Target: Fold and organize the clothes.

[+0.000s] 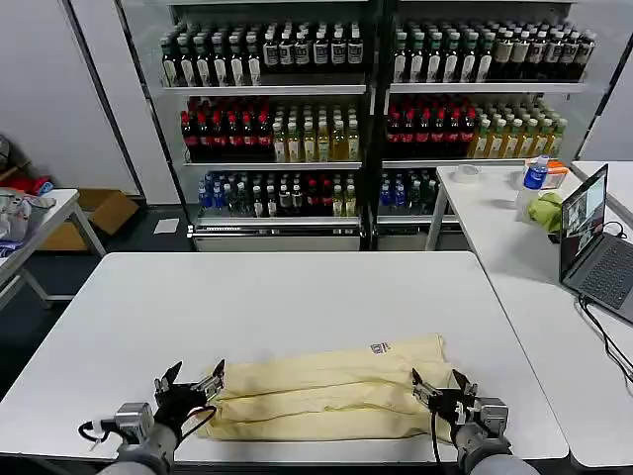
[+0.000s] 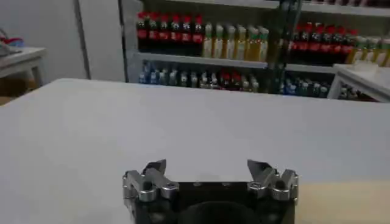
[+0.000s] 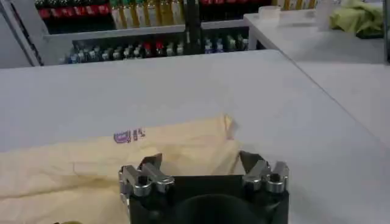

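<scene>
At the table's (image 1: 297,297) near edge: one shirt (image 1: 326,391), folded into a long band. I keep left gripper (image 1: 191,384) and right gripper (image 1: 441,386) spread wide, empty, at its two ends. For a square fold I'd pinch both ends level.

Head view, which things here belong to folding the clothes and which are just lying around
Part of the job:
- cream-yellow T-shirt, folded into a long strip on the white table
- left hand, open at its left end
- right hand, open at its right end

Just lying about:
- laptop
- green cloth
- blue-capped bottle
- drink shelves
</scene>
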You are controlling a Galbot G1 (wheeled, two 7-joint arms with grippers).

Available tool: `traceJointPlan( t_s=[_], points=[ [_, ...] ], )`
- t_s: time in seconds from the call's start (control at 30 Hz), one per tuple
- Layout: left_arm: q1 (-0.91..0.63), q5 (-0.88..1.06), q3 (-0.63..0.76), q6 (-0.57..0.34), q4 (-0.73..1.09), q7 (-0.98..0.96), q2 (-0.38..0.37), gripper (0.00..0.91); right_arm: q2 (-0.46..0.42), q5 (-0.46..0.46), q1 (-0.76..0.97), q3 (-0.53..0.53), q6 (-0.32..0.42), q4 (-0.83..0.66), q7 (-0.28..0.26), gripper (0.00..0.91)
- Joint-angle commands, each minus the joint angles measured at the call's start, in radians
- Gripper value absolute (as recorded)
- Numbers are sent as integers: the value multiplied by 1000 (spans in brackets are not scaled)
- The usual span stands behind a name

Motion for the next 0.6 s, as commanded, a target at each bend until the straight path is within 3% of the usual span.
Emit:
traceJointPlan(
  t_s=[0.03,0.6],
  points=[
    [92,42,26,-88,-15,-50,-143,907,9,-3,-20,1,4,5,-2,907],
    [54,96,100,-120,96,-47,-185,907,14,1,-26,4,4,20,7,907]
  ],
)
